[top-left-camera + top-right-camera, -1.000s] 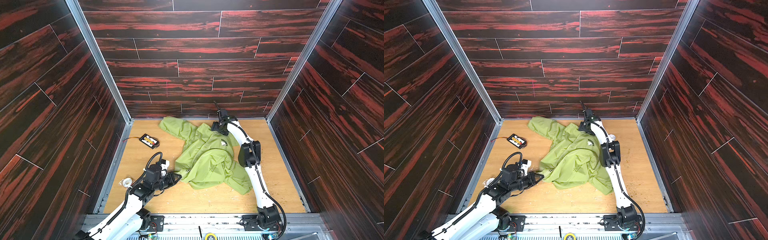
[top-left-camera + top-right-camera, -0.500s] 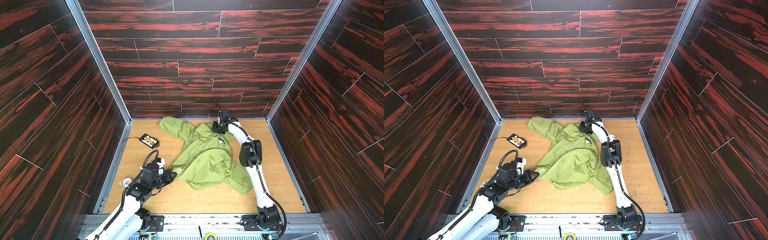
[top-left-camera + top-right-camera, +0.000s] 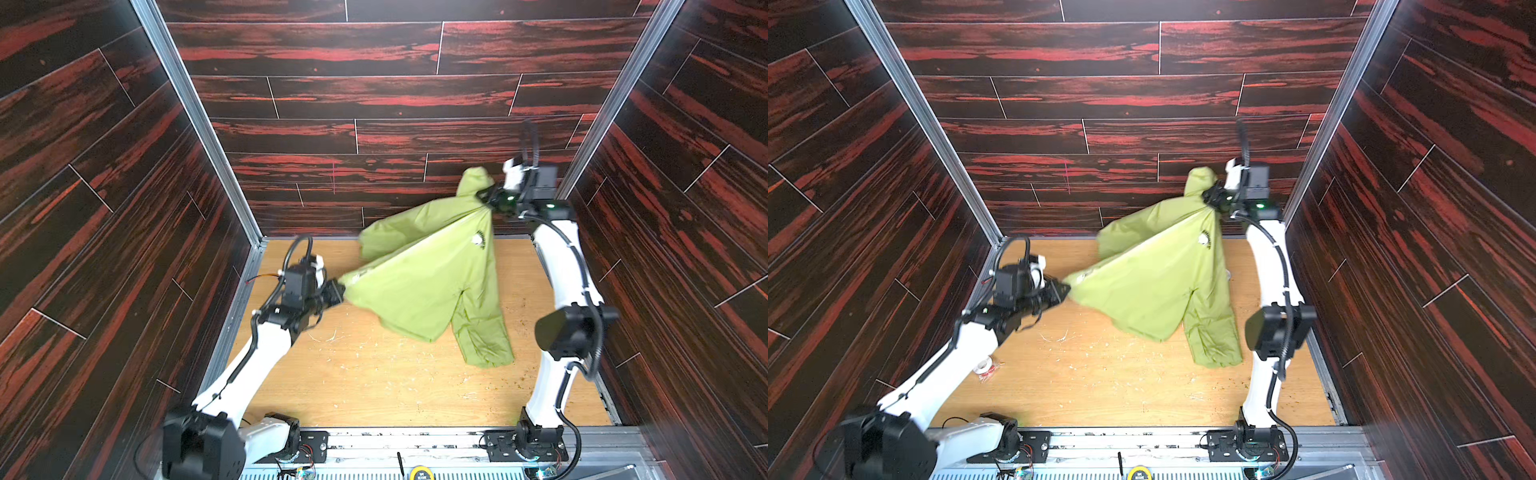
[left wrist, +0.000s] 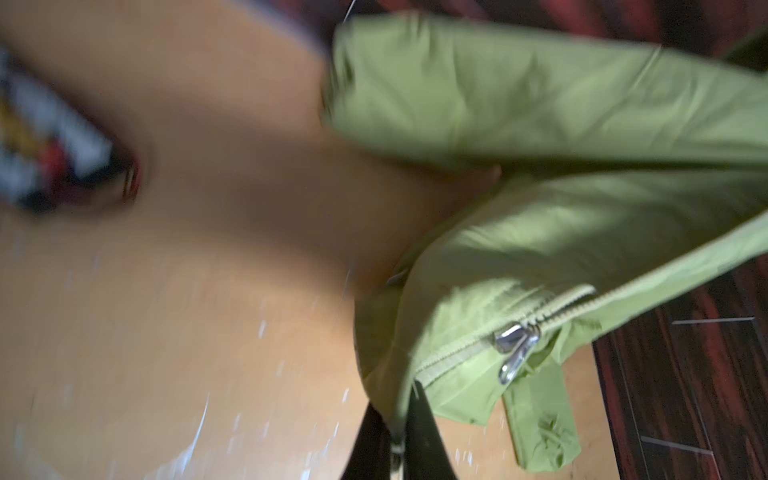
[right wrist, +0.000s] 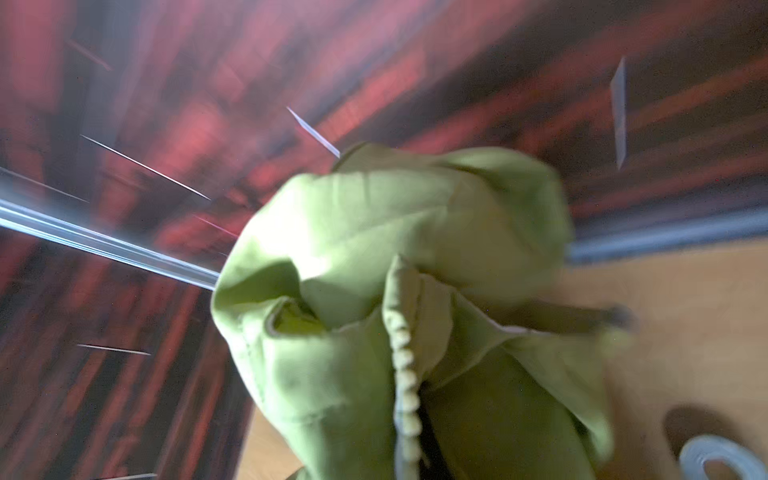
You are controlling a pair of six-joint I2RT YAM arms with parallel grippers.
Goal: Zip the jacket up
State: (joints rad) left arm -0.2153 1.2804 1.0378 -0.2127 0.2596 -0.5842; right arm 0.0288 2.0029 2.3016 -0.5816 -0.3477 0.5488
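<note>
jacket (image 3: pixel 419 282) hangs stretched above the table (image 3: pixel 374 382): left gripper (image 3: pixel 338 293) pinches its hem (image 3: pixel 353 286) near left, right gripper (image 3: pixel 489 198) pinches the collar (image 3: pixel 473 183) far right. thin, light, floppy fabric, prob slippery; take the zipper pull (image 4: pixel 515 351) w/ the track taut.

Lime-green jacket (image 3: pixel 419 286) is seen held clear of the table (image 3: pixel 374 386) and pulled taut on a diagonal: hem end pinched low at L, collar end pinched high at R, w/ collar fabric (image 3: pixel 473 180) bunched above. One sleeve (image 3: pixel 484 336) is hung toward the table, the other is draped rearward. A small white-and-dark chest logo (image 3: pixel 479 240) is shown nr the collar. In the left wrist view the metal zip slider (image 4: pixel 517 340) is seen nr the hem end; zip teeth (image 5: pixel 405 374) are visible at the collar end in the right wrist view.
</note>
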